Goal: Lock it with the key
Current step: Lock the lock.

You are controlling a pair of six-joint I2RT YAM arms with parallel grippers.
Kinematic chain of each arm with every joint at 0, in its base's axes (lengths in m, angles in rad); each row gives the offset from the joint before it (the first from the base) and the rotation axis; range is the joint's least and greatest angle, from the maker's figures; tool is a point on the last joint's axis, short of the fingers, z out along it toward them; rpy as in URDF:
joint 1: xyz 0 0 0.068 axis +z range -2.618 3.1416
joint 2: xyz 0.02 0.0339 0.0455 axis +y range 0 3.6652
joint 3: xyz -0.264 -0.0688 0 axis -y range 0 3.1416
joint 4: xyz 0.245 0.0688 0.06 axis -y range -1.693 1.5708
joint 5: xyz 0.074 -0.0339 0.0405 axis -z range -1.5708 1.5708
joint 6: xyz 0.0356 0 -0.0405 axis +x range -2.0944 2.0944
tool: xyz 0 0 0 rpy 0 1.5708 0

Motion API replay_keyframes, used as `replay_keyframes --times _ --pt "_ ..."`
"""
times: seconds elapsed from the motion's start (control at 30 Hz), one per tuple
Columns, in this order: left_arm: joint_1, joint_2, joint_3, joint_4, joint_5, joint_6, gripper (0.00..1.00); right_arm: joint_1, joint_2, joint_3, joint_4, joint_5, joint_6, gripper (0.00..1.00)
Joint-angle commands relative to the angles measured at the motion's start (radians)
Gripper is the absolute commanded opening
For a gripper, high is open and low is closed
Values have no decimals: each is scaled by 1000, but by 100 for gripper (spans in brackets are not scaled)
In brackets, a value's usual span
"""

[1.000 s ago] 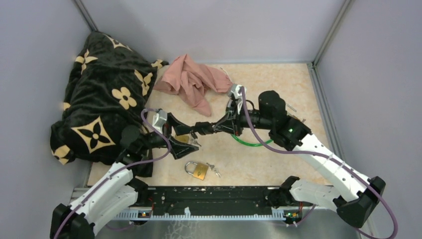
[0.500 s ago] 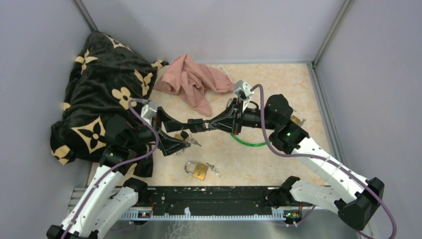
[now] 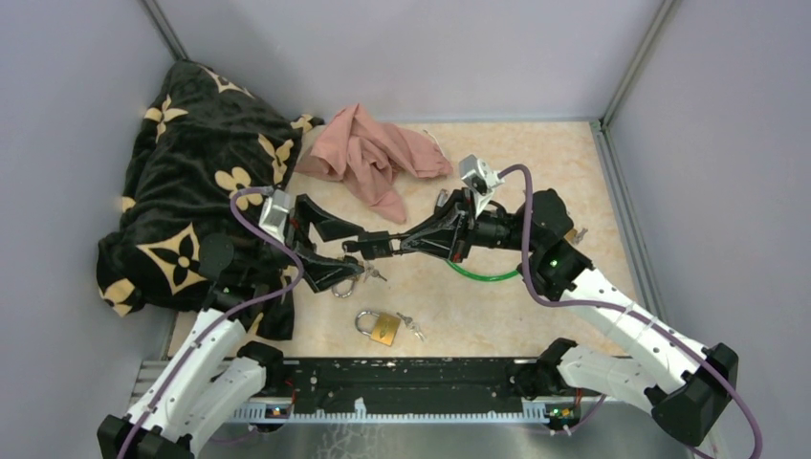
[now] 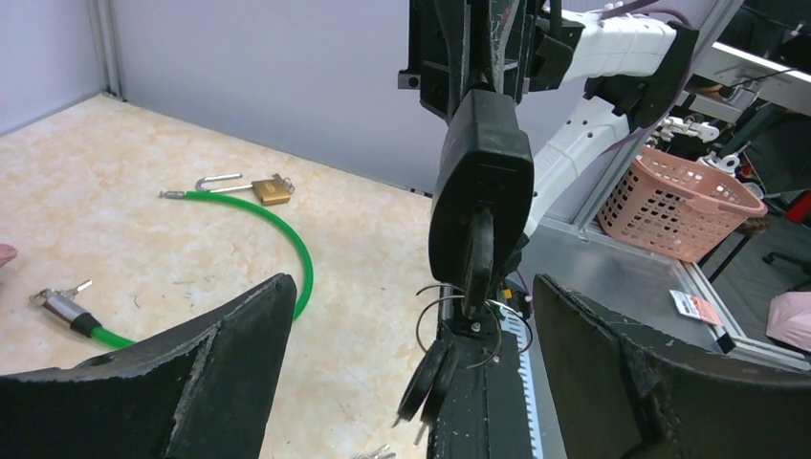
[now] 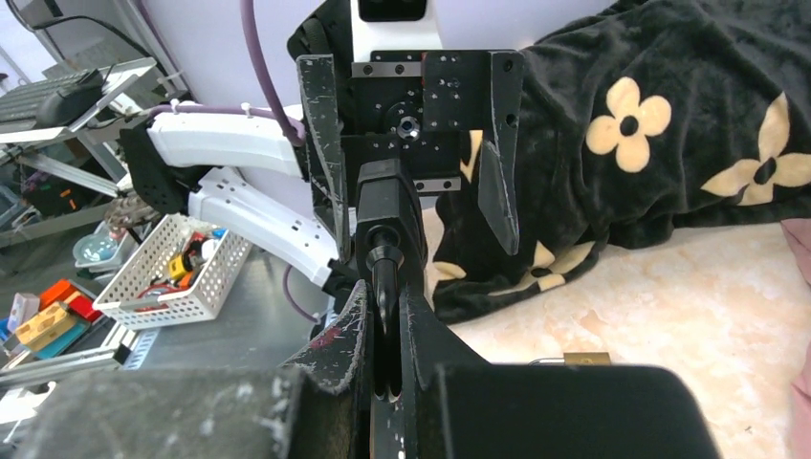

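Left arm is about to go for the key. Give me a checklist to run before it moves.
1. Right pincer shut on the black lock: ok.
2. Left pincer open: ok.
3. Lock sits between the left fingers: ok.
4. Key in the lock, ring hanging below: ok.
5. Shackle pushed home: cannot tell, hidden.
6. Brass padlock lies apart from both arms: ok.

We see a black plush blanket with beige flowers (image 3: pixel 191 191) heaped at the marbled worktop's (image 3: pixel 536 153) far left, a crumpled pink cloth (image 3: pixel 368 158) just beside it.
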Motion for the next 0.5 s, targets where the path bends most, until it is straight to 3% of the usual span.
replay_keyframes --times 0.0,0.47 --pt "-39 12 -2 121 -27 -29 97 -3 -34 18 180 0 29 0" --pt "-181 100 29 218 -165 -40 66 -3 -10 21 197 13 27 0"
